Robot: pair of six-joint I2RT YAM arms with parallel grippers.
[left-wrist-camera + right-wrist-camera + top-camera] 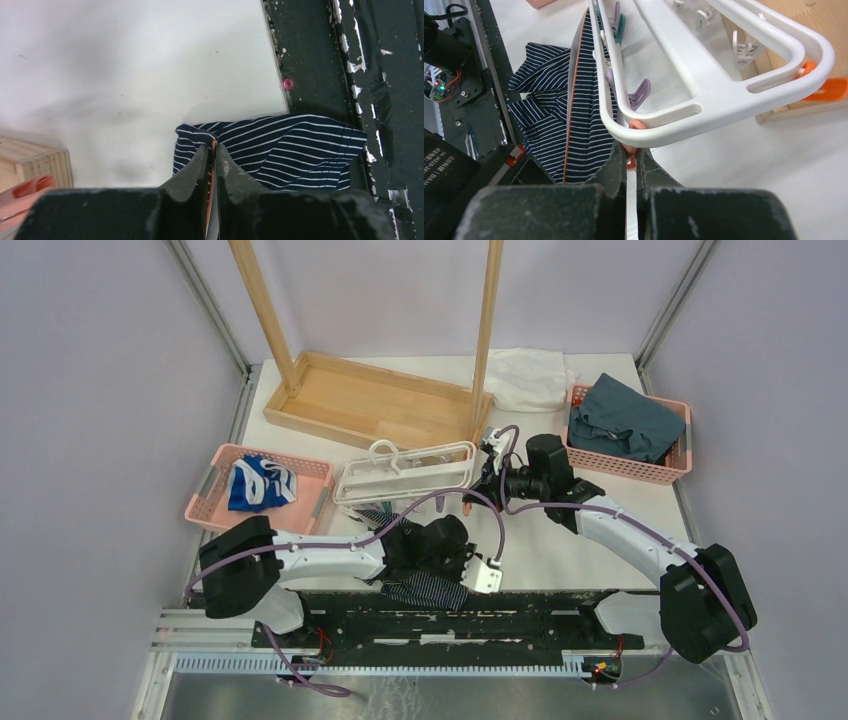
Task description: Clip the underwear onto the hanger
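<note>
- The underwear (285, 145) lies bunched at the near edge of the tabletop (125, 60), with part of it spilling onto the black base rail (320, 45).
- Your left gripper (215, 149) has its fingers closed on the garment's orange-trimmed hem, so one edge is in hand. The left arm reaches low across the front of the tabletop from its base, with the wrist over the cloth.
- In the right wrist view, a fold of the striped cloth rises beside the near-left rim of the hanger (704, 107). It is close to the rim, and a clip holds its upper end there.
- The purple clip (639, 95) and the teal clip (619, 25) hang free under the frame, and an orange clip (829, 90) sticks out at its far corner.
- Your right gripper (631, 159) is pinched shut just under the hanger's near rim, on what looks like a salmon clip (630, 142). I cannot tell whether that squeeze is opening the clip's mouth.
- The right arm stretches forward and inward from its base, with the wrist turned toward the frame's right end.
- My judgement is that both grasps are made and the cloth is near the frame. Feeding the hem into another clip and releasing it are left to do.
- Further back, the two pink baskets (210, 495) (680, 468) and the wooden rack (370, 405) play no part.
</note>
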